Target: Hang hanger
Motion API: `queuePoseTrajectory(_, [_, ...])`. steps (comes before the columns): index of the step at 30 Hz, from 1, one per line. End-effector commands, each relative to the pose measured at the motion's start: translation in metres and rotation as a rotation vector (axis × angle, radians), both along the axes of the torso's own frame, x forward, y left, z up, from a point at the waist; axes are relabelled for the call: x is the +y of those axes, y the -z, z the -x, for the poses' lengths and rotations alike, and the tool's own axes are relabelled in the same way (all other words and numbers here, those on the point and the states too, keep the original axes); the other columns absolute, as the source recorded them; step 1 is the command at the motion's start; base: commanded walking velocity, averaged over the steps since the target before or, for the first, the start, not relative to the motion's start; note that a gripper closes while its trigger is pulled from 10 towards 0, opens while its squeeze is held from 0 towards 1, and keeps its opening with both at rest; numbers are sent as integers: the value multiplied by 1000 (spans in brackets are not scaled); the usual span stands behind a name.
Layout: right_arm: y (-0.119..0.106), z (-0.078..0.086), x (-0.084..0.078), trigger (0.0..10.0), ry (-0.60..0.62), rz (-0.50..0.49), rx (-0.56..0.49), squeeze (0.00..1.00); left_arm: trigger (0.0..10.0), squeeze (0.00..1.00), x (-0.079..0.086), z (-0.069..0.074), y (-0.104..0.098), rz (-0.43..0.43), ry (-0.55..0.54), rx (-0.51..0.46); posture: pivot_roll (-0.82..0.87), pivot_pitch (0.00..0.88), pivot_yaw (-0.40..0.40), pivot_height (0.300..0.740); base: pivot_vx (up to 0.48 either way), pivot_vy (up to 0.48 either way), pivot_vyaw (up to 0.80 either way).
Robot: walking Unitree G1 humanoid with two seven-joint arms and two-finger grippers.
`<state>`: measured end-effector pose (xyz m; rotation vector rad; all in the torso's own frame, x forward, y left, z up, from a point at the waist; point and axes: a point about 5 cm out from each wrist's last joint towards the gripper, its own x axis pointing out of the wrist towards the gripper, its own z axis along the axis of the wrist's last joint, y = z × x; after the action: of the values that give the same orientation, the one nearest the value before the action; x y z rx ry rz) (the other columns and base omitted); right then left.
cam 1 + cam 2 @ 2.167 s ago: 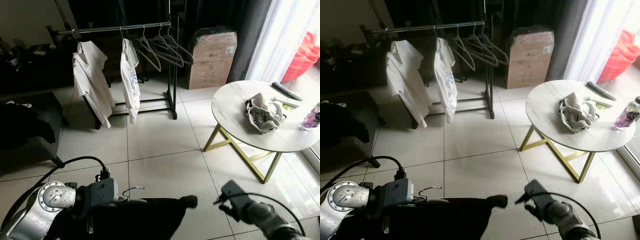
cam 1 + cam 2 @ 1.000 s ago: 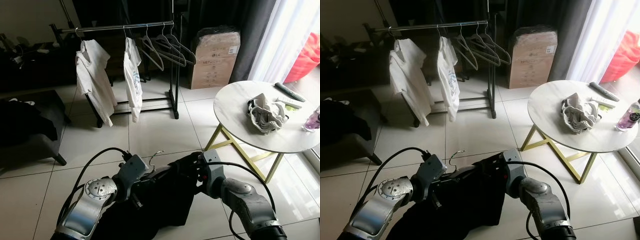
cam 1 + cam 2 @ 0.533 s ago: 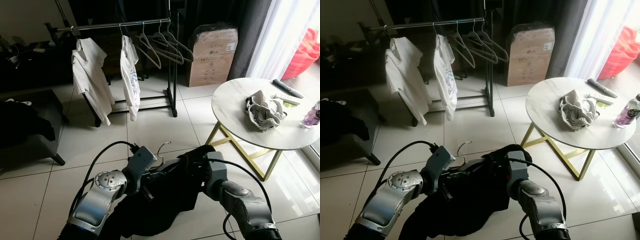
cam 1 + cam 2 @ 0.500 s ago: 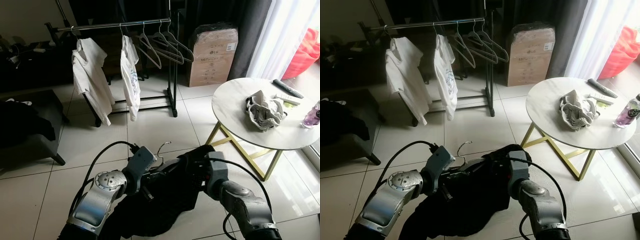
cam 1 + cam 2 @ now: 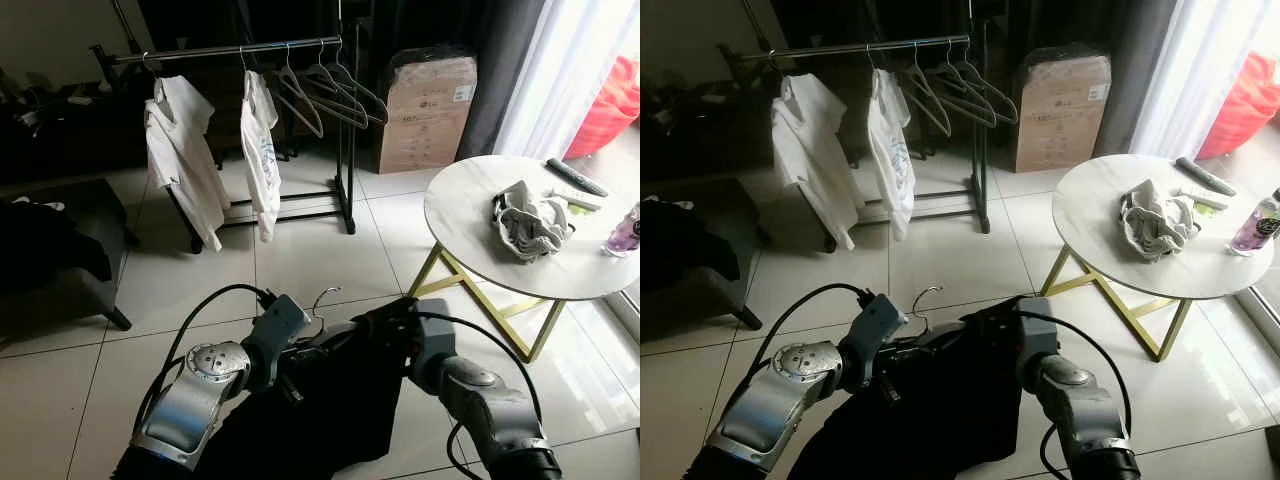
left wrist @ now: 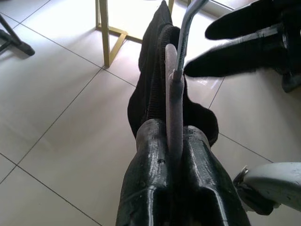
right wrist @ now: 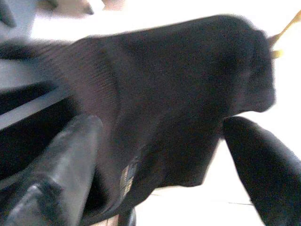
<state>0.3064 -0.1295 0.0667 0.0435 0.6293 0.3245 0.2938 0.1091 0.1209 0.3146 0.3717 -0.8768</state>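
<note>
Since 0.5 s earlier, black garment (image 5: 300, 420) hung flatter on the hanger (image 6: 175, 89), left gripper (image 6: 175, 141) clamped on its neck to keep it level, right gripper (image 7: 164, 141) spread around the shoulder, rack (image 5: 230, 50) well apart.

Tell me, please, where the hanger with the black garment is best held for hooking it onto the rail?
Grip the hanger at its neck just below the hook, from the side, as the left tool does now. That leaves the metal hook free and pointing up toward the rail, while the black garment hangs clear below.
</note>
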Motion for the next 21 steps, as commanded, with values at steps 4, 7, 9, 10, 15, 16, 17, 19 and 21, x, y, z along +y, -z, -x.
queuePoseTrajectory(4, [1, 12, 5, 10000, -153, 11, 28, 0, 10000, 0, -7, 1, -10, 19, 30, -31, 8, 123, 55, 740, 0, 0, 0])
queuePoseTrajectory(7, [0, 12, 8, 10000, -174, 3, 27, 0, 10000, 0, -9, 1, -11, 30, 38, -26, 8, 118, 54, 740, 0, 0, 0])
queuePoseTrajectory(9, [-1, 12, 9, 10000, -182, -1, 27, 0, 10000, 0, -10, 2, -11, 32, 44, -25, 9, 117, 54, 740, 0, 0, 0])
queuePoseTrajectory(10, [-1, 10, 9, 10000, -174, -2, 21, 0, 10000, 0, -11, 2, -11, 31, 49, -25, 10, 117, 55, 740, 0, 0, 0])
queuePoseTrajectory(15, [-2, 4, 11, 10000, -118, -26, 2, 0, 10000, 0, -11, 3, -11, 30, 55, -21, 14, 120, 56, 740, 0, 0, 0])
queuePoseTrajectory(16, [-2, 2, 11, 10000, -98, -31, 1, 0, 10000, 0, -11, 3, -11, 30, 55, -21, 15, 120, 56, 740, 0, 0, 0])
queuePoseTrajectory(17, [-2, 2, 11, 10000, -98, -31, 1, 0, 10000, 0, -11, 3, -11, 30, 55, -21, 15, 120, 56, 740, 0, 0, 0])
queuePoseTrajectory(19, [2, -3, 7, 10000, -39, 17, -8, 0, 10000, 0, -12, 3, -11, 31, 54, -19, 22, 119, 56, 740, 0, 0, 0])
queuePoseTrajectory(21, [3, -4, 5, 10000, -31, 43, -12, 0, 10000, 0, -11, 3, -11, 31, 53, -18, 22, 119, 56, 740, 0, 0, 0])
